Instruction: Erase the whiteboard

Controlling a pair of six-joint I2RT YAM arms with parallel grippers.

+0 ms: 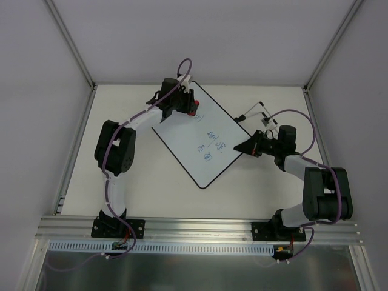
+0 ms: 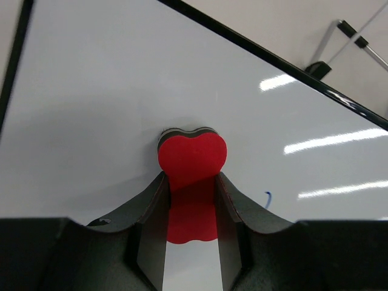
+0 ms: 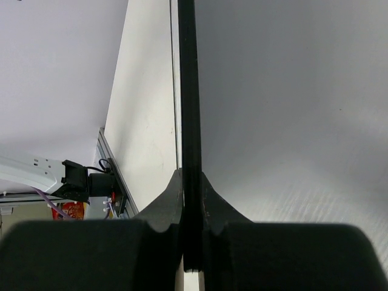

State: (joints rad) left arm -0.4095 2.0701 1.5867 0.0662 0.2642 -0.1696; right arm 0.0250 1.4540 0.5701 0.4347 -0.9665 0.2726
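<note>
The whiteboard lies turned like a diamond on the table, with blue handwriting near its middle. My left gripper is over the board's far corner, shut on a red eraser whose felt face rests against the white surface. A small blue stroke shows just right of the fingers. My right gripper is at the board's right corner, shut on its thin black rim, which runs straight up between the jaws.
A thin bent metal stand with black ends sticks out beyond the board's right edge, also in the left wrist view. Grey enclosure walls and an aluminium rail bound the table.
</note>
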